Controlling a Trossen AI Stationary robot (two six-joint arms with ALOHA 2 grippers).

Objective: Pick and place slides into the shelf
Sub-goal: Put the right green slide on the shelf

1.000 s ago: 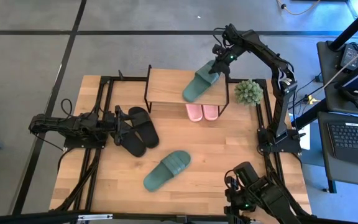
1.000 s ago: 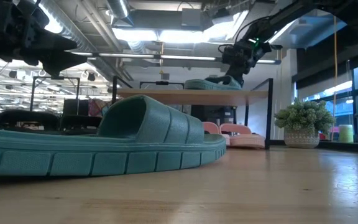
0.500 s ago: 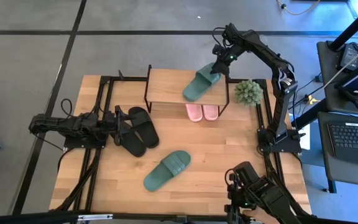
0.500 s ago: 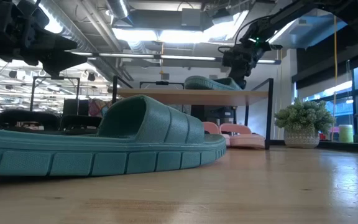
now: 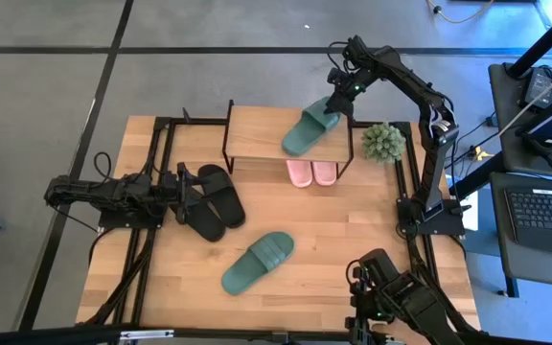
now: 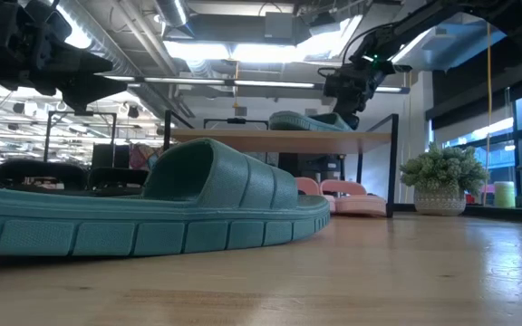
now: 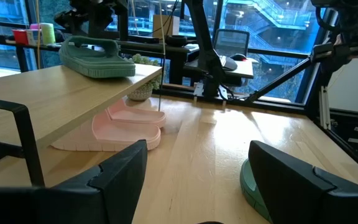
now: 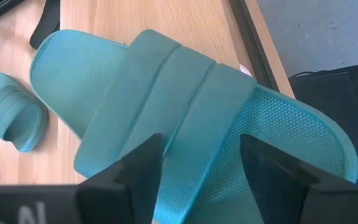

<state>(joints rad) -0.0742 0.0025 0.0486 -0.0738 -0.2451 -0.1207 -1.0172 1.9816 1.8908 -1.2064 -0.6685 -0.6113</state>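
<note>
Here the right gripper (image 5: 338, 99) hovers over the strap end of 1 dark green slide (image 5: 308, 130) lying on the shelf (image 5: 257, 134) top, its fingers spread to either side of the strap and not gripping. The step in hand appears to be the release of this slide. Next would be a lift clear, then a reach for the second green slide (image 5: 258, 261) on the table. The left gripper (image 5: 186, 193) waits partly parted beside the 2 black slides (image 5: 214, 200). The pink pair (image 5: 311, 172) sits under the shelf, half hidden by the board.
</note>
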